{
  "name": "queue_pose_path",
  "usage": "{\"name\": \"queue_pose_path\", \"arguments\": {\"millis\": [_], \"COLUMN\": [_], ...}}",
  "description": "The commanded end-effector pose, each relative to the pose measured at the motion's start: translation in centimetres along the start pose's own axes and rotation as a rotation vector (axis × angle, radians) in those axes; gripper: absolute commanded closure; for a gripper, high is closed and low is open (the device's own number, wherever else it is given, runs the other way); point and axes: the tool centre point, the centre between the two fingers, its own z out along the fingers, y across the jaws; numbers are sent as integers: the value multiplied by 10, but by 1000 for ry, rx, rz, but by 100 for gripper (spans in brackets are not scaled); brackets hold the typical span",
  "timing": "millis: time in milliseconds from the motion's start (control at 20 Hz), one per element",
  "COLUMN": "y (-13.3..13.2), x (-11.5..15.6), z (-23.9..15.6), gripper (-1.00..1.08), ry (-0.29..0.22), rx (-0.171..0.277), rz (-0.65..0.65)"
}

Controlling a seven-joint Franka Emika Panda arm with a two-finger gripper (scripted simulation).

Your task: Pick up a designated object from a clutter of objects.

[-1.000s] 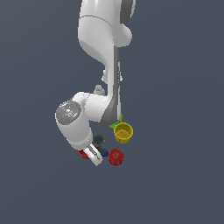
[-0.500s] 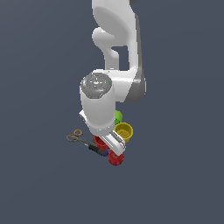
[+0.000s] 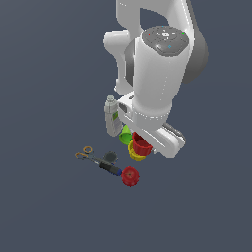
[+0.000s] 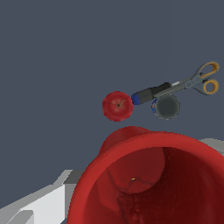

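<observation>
The designated object, a plain red cup (image 3: 141, 143), hangs under the white hand, above the clutter of objects, in front of the yellow cup (image 3: 136, 154). My gripper (image 3: 146, 141) is shut on it. In the wrist view the red cup (image 4: 153, 183) fills the near field with its mouth toward the camera, and one pale finger (image 4: 41, 204) shows beside it. The far side of the grip is hidden by the cup.
Below lie a red apple, a dark screwdriver (image 3: 109, 167) (image 4: 151, 92), orange-handled scissors (image 3: 86, 153) (image 4: 199, 81) and a dark round cap (image 3: 111, 156) (image 4: 167, 106). A grey bottle (image 3: 113, 118) and a green cup (image 3: 126, 135) stand behind.
The arm has swung round and risen, carrying the red cup up and toward the exterior view's right, off the floor. The other items have not moved.
</observation>
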Motion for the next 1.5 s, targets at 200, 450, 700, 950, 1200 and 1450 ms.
{"name": "queue_pose_path", "arguments": {"millis": [200,450,700,950,1200,1450], "y": [-35,-62,-85,-99,-108,-111], "x": [-47,-82,-108,-124,-133,-135], "z": [-59,-102,-136,-157,-168,-172], "gripper": [108,108,108,108,108,108], "ry": [2,1,1,0,0,0], "rx": [1,1,1,2,2,2], "rz": [1,1,1,1,0,0]}}
